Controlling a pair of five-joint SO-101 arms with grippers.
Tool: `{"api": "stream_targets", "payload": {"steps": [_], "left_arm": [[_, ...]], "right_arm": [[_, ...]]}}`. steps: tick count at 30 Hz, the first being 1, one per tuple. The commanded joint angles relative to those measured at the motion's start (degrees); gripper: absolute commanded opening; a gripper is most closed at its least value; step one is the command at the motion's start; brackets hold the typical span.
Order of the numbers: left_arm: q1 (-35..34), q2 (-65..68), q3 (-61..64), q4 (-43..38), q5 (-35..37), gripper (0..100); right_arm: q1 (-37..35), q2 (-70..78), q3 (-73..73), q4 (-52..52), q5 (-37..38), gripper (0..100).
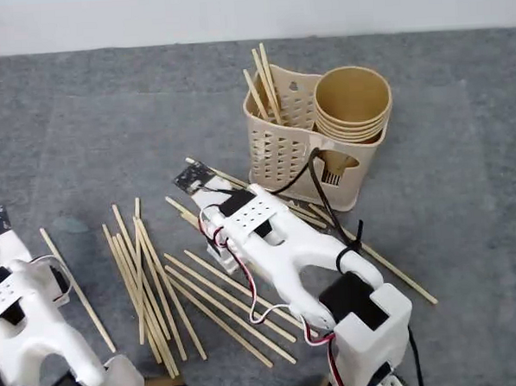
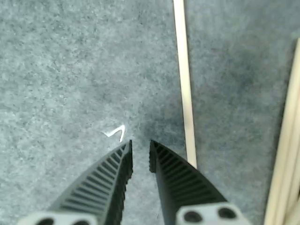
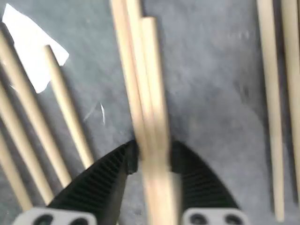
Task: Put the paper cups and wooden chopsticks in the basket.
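Observation:
A beige slotted basket (image 1: 282,153) stands at the back of the grey mat, holding stacked paper cups (image 1: 353,101) and a few upright chopsticks (image 1: 265,84). Several wooden chopsticks (image 1: 159,280) lie scattered on the mat in front of it. My right gripper (image 3: 152,150) is low over the mat, closing on a small bundle of chopsticks (image 3: 145,84) that runs out between its fingers. The right arm (image 1: 259,219) stretches toward the basket's near side. My left gripper (image 2: 140,147) hovers above bare mat with only a narrow gap between its fingers and nothing in it, beside a single chopstick (image 2: 183,79).
More loose chopsticks (image 3: 276,93) lie on either side of the bundle, and a white paper scrap (image 3: 28,42) rests on the mat. Other sticks (image 2: 286,154) edge the left wrist view. The left arm (image 1: 22,309) sits at the table's near left corner.

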State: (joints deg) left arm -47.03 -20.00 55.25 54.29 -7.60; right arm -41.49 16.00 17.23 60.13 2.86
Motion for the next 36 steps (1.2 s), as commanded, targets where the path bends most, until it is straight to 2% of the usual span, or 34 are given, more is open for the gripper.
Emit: {"api": "stream_targets", "payload": {"steps": [1, 8, 19, 26, 30, 36], "left_arm": [[0.1, -1.6, 0.0, -1.1, -0.2, 7], [0.1, -1.6, 0.6, -2.2, -0.2, 7], [0.1, -1.6, 0.6, -2.2, -0.2, 7], [0.1, -1.6, 0.6, -2.2, -0.2, 7], [0.1, -1.6, 0.6, -2.2, -0.2, 7], [0.1, -1.6, 0.6, -2.2, -0.2, 7]], "right_arm": [[-0.7, 1.3, -0.9, -1.1, 1.0, 0.7], [-0.7, -2.0, -1.2, 2.6, 4.8, 0.9], [-0.7, -22.3, -1.3, 10.1, 9.0, 0.8], [-0.7, -34.2, -1.8, 10.5, 11.3, 0.8], [0.7, -39.3, -7.6, 10.6, 11.3, 0.8], [3.5, -41.0, -23.9, 10.1, 10.8, 0.8]]}}
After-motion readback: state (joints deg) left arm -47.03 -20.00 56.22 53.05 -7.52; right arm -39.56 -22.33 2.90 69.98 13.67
